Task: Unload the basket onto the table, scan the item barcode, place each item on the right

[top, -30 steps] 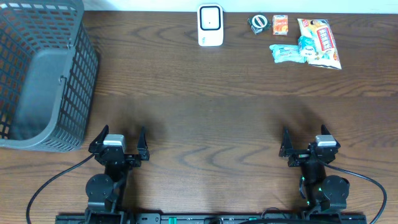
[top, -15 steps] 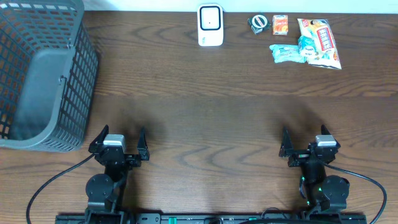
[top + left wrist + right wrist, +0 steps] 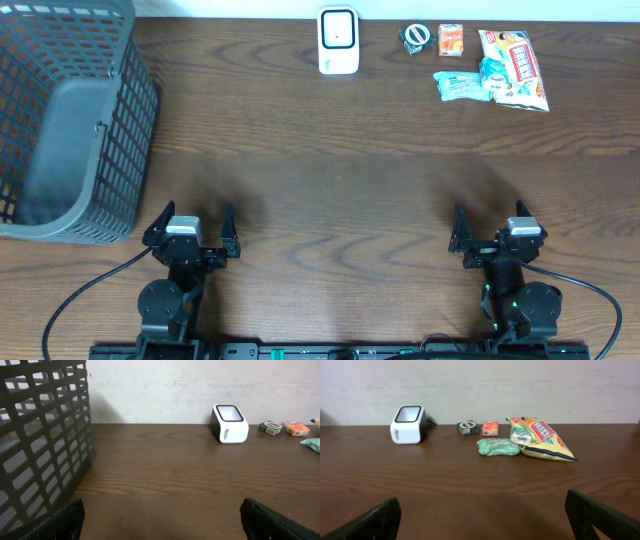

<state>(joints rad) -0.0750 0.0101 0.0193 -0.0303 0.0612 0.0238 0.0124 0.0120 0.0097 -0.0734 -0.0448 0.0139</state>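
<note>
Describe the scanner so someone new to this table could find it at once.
Look along the edge of the wooden table against the wall. Near its middle, left of the snack packets, stands the scanner. It alone is a white block with a slanted window; its neighbours are colourful packs.

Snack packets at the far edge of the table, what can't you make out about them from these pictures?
- Barcodes: none legible on the yellow bag or green packet; too small overhead, too far and low from the right wrist.
- Yellow bag: partly hidden by a small packet in both views.
- Basket: cut off by the overhead picture's left and top edges.
</note>
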